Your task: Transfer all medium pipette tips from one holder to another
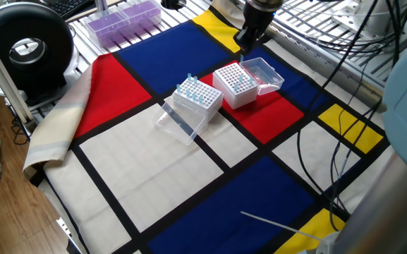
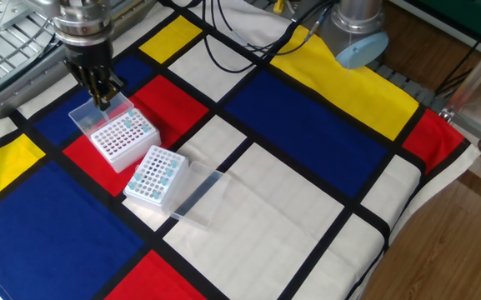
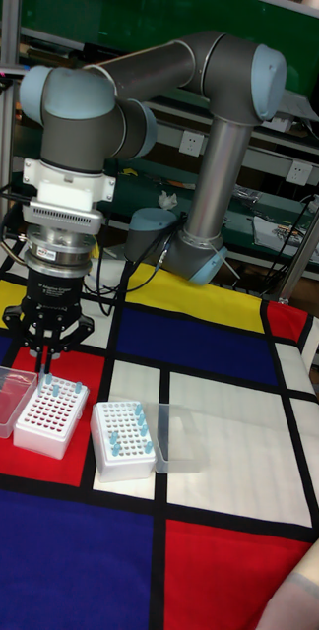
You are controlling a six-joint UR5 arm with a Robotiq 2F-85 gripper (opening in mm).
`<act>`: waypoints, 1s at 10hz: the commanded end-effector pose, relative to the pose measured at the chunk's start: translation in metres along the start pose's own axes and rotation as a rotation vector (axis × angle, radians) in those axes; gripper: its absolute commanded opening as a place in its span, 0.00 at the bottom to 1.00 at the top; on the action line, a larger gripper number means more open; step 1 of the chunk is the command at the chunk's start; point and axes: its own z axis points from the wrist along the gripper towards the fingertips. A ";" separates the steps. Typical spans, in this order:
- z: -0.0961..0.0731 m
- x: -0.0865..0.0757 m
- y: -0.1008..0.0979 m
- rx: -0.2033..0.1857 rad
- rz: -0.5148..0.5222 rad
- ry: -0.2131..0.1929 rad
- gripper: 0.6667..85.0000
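Jaws pinched nearly together on a single medium pipette tip [image 3: 44, 378], slender and pale with a light-blue top, pointing down between dark metal fingers [image 3: 33, 346]. Hard to make out in both fixed views, where only a thin sliver shows below the gripper [image 2: 102, 101].

Hangs above the far edge of a white rack box [image 3: 51, 413], blocky, its flat top drilled in a neat grid of small holes that read reddish from above. Just beside that edge, its clear plastic lid [image 3: 7, 399], shallow and glossy, propped open.

Next to it, close but apart, a second white rack box [image 3: 120, 439] of the same shape, with more medium pipette tips [image 3: 139, 423] standing upright in scattered holes, blue tops poking above the grid. Exact count not readable. Alongside, another clear lid [image 3: 184, 438], nearly lost against the white patch below.

Underneath everything, a matte tablecloth [image 2: 307, 125] in flat blocks of red, blue, yellow and white, split by black bands, draped and creased over one table edge.

Behind the gripper, black cables [image 2: 248, 46] trailing across the cloth, cut off at the frame. At the far corner, a clear box of purple-tinted contents [image 1: 122, 17], partly cropped.
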 end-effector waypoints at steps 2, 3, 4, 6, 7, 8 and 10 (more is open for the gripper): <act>0.008 0.008 0.000 -0.002 0.021 -0.026 0.00; 0.008 0.010 0.001 -0.001 0.028 -0.027 0.00; 0.008 0.012 0.001 0.004 0.032 -0.027 0.00; 0.008 0.015 0.002 0.005 0.039 -0.027 0.00; 0.008 0.016 0.002 0.007 0.041 -0.027 0.00; 0.008 0.016 0.001 0.008 0.040 -0.027 0.00; 0.008 0.017 0.001 0.010 0.042 -0.025 0.00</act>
